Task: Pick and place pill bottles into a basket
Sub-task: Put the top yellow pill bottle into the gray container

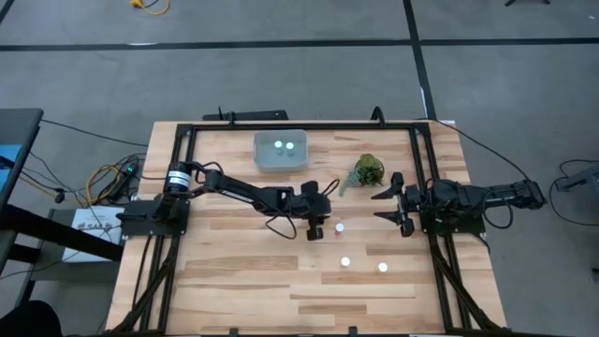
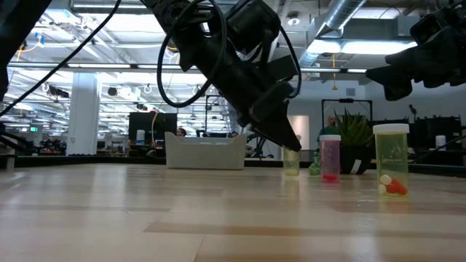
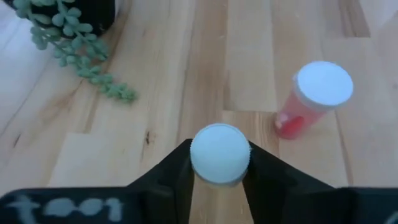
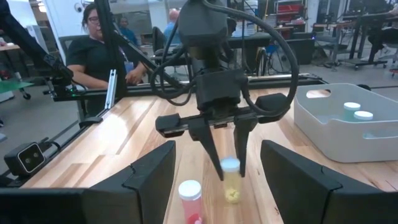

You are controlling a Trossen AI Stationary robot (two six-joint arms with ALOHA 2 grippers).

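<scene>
Two pill bottles point(image 1: 285, 146) already stand inside the basket point(image 1: 265, 160), which I read as two placements done. The bottle in hand point(image 3: 219, 154) is a white-capped one with a yellowish body, standing on the table point(image 1: 234, 271); my left pincer point(image 1: 317, 227) has its two fingers down on either side of the cap, touching it, so I log it as closed on this bottle though not yet lifted clear as far as I can judge. The basket sits well away from that pincer, back toward the far edge of the table. Just beside the pincer stands a pink-bodied bottle point(image 3: 314, 99); two more caps point(image 1: 344, 262) point(image 1: 382, 268) stand a little farther off. So three loose bottles remain after this one, four in all left to carry. The green sprig point(image 1: 367, 170) lies between pincer and right arm. Right pincer point(image 1: 398, 206) waits near the sprig, fingers spread wide, holding nothing.
</scene>
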